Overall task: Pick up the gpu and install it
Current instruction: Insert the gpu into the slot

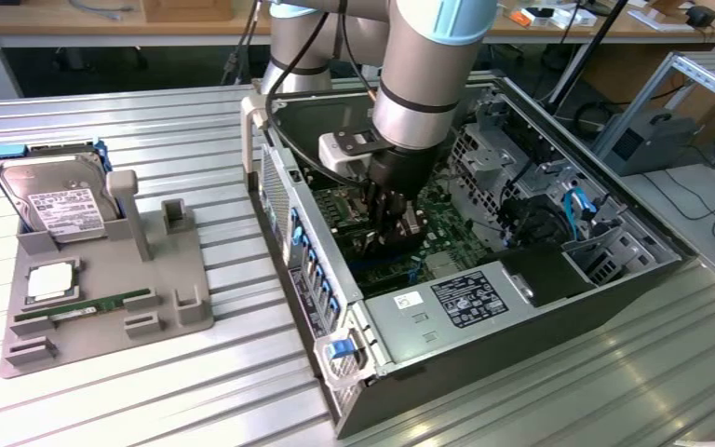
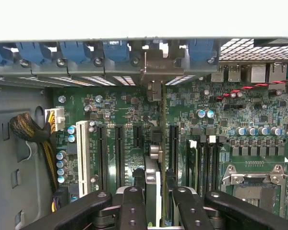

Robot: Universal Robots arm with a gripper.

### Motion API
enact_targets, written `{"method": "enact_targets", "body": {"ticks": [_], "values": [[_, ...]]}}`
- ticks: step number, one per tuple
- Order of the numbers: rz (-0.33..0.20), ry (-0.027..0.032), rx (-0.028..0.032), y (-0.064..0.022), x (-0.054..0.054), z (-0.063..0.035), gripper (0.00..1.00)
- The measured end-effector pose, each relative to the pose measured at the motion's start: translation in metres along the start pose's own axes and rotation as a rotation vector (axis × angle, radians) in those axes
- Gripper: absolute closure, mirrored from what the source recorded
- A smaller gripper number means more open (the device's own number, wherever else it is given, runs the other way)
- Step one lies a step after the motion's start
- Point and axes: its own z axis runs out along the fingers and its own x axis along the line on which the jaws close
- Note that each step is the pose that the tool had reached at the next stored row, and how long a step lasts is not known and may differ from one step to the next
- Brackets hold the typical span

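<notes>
Inside the case: your arm reaches down into the open computer case (image 1: 581, 279), which lies on its side on the ribbed metal table (image 1: 209, 372).
Gripper: the gripper (image 2: 156, 203) is clamped on the gpu (image 2: 153, 177), one black finger (image 2: 132, 211) on each face of the card (the card stands edge-on between them in the wrist view).
Gpu: you hold it upright over the green motherboard (image 2: 230, 124), in line with the black slots (image 2: 120, 153), its metal end pointing at the rear wall with the blue clips (image 2: 72, 50). Whether it is fully seated in a slot, you cannot tell.
Neighbours: a white slot (image 2: 82, 153) stands beside the black ones, and a braided cable bundle (image 2: 26, 129) runs to a white plug.
Tray: on the exterior view's left, well apart from the case, the grey holder tray (image 1: 171, 307) carries a hard drive (image 1: 53, 205), a silver processor (image 1: 49, 279) and a green memory stick (image 1: 85, 305).
</notes>
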Motion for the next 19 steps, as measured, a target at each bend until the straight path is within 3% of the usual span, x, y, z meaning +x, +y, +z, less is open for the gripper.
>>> {"method": "enact_targets", "body": {"ticks": [4,8,13,15,16,19], "values": [[0.000,0.0011,0.0000,-0.0001,-0.0001,0.0003,0.73],[0.000,0.0116,-0.0002,0.0001,-0.0001,0.0045,0.73],[0.000,0.0115,0.0003,0.0001,-0.0002,0.0052,0.72],[0.000,0.0119,0.0000,0.0001,-0.0001,0.0050,0.60],[0.000,0.0119,0.0000,0.0001,-0.0001,0.0050,0.47],[0.000,0.0130,0.0000,-0.0001,0.0000,-0.0039,0.47]]}}
